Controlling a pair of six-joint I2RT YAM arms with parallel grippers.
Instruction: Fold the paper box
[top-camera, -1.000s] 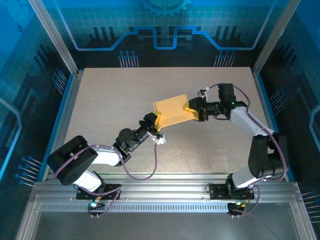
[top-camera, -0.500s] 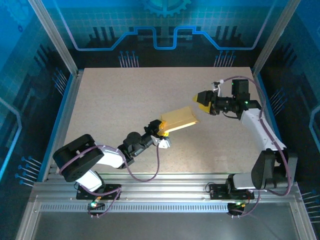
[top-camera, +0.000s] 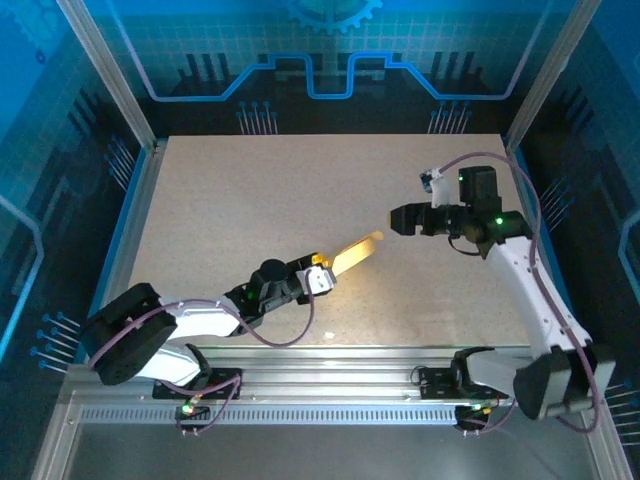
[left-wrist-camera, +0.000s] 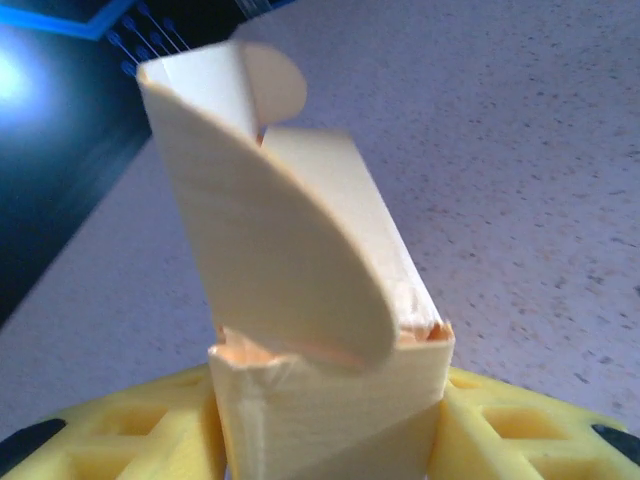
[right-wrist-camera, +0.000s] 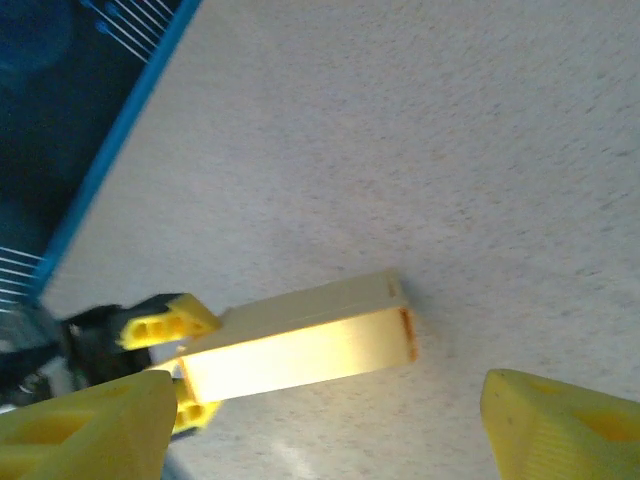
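Pale yel-tan paper box (top-camera: 355, 252), yel fingers (right-wrist-camera: 560, 430), speckled gry table (top-camera: 250, 200).

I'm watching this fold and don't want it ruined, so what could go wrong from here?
The left gripper pinches the paper box by one end alone, the rest sticking out toward the right gripper; it could pivot or slip. In the left wrist view the end flap curls open, untucked; the right gripper, open and apart from the box, might crush it when approaching.

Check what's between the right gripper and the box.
Nothing: only bare table lies between the open right gripper and the box, as the top view shows. The left gripper holds the box's other end.
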